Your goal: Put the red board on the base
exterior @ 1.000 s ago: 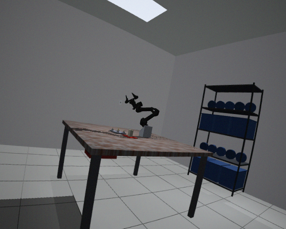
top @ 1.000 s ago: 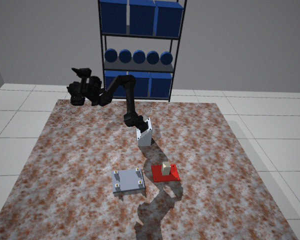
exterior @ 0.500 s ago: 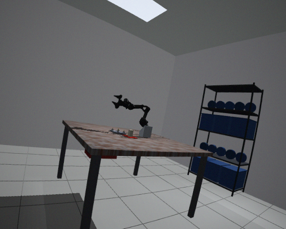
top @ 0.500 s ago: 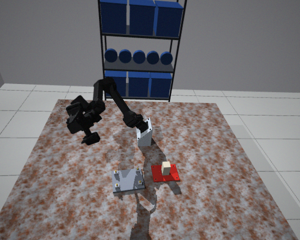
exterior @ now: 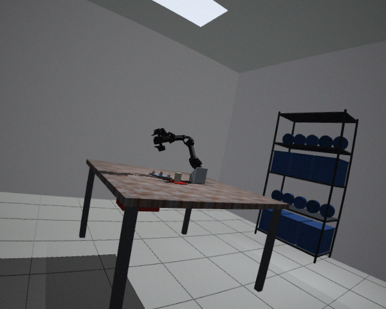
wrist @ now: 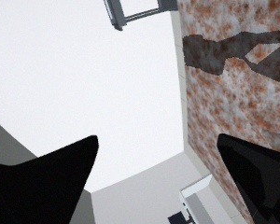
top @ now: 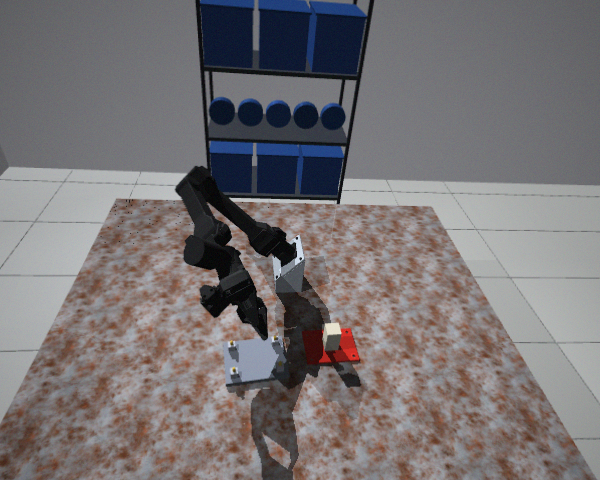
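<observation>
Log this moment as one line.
jaws: open, holding nothing | red board: on table, beside grey base | board placement: not done

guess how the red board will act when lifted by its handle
The board looks flat and rigid, so it should lift without sagging. Its block handle stands near the middle, so it may hang fairly level, though off-centre jaws could tilt it.

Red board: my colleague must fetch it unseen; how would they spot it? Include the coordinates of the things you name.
On the mottled table [top: 419, 413] [exterior: 199, 196], find the grey base [top: 251, 359]. The flat red board [top: 314, 353] lies beside it, distinguished by its colour and upright cream handle [top: 332, 336] [exterior: 177, 176].
</observation>
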### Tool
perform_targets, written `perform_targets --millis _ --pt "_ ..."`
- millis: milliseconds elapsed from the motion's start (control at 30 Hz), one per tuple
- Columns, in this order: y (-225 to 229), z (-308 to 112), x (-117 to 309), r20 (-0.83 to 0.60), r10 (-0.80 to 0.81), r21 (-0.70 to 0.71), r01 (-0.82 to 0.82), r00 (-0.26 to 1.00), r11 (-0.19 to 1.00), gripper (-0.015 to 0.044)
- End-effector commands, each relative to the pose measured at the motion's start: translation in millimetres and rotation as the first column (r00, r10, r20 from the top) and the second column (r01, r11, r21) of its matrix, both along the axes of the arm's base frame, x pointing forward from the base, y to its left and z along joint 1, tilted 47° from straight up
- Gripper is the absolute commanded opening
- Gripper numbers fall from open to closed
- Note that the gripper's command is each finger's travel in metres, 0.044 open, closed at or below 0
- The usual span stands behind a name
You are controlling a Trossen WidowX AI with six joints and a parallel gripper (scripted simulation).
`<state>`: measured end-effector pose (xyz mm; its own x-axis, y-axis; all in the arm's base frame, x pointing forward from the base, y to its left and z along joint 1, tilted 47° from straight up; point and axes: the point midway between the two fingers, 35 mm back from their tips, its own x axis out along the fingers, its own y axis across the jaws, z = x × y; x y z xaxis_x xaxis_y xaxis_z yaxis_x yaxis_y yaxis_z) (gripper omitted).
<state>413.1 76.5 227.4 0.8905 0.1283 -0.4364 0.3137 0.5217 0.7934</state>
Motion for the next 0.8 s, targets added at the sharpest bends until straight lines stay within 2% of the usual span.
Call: perform_targets --millis 0,200,400,600,667,767 --pt "21 -57 -1 -0.219 0.028 -0.148 -0.061 0.975 0.987 0.0440" --pt "49 -142 -29 -0.555 0.008 -0.368 -0.255 0.832 0.894 0.0440" --pt "64 -210 -82 -0.798 -0.134 -0.521 -0.560 0.588 0.644 0.0440" --pt "63 -239 -133 -0.850 -0.364 -0.485 -0.835 0.381 0.259 0.0440" --pt "63 -240 -137 -0.845 -0.391 -0.469 -0.857 0.365 0.214 0.0440" --pt "63 -240 -137 -0.845 -0.391 -0.469 -0.857 0.365 0.214 0.0440"
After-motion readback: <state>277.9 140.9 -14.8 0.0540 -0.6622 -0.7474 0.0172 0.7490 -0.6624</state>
